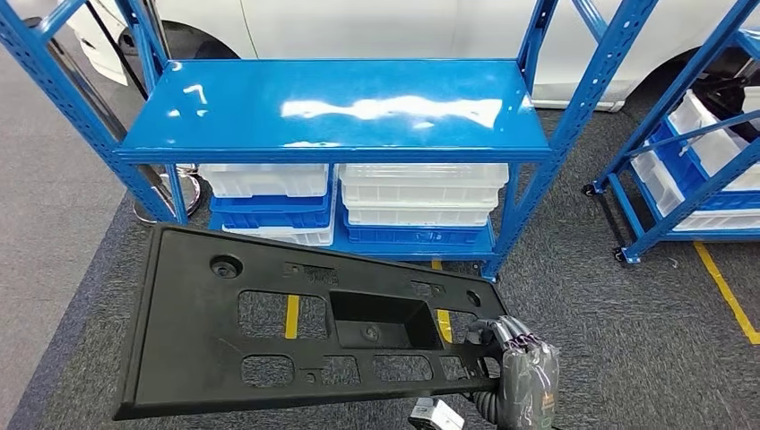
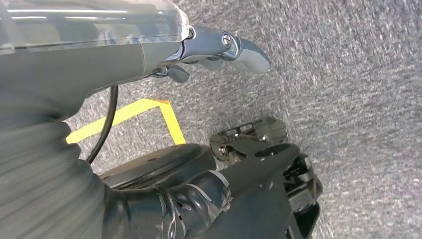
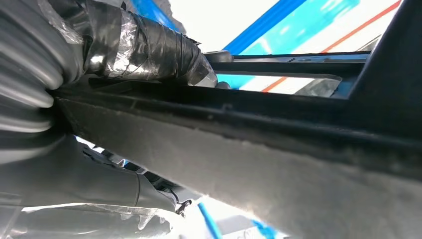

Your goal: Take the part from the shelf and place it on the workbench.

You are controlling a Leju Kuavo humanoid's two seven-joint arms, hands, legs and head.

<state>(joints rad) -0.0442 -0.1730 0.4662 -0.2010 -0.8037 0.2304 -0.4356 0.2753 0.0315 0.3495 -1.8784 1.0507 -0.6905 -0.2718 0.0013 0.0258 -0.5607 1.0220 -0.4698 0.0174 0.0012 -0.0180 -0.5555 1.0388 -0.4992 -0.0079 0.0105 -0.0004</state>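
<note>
The part is a long black plastic panel (image 1: 269, 331) with several cut-outs, held low in front of me, its left end tilted up, above the grey carpet. My right hand (image 1: 524, 372) grips its near right corner, fingers hooked over the edge. In the right wrist view the taped thumb (image 3: 149, 50) lies over the panel's edge (image 3: 278, 149) and the fingers are on the other side. My left hand (image 2: 199, 64) hangs beside my body above the floor, thumb and fingers apart, holding nothing.
The blue shelf rack (image 1: 341, 107) stands straight ahead, its glossy top board bare. White and blue bins (image 1: 421, 202) are stacked on its lower level. A second blue rack (image 1: 690, 170) with bins stands to the right. A white car is behind. Yellow tape lines (image 1: 726, 296) mark the carpet.
</note>
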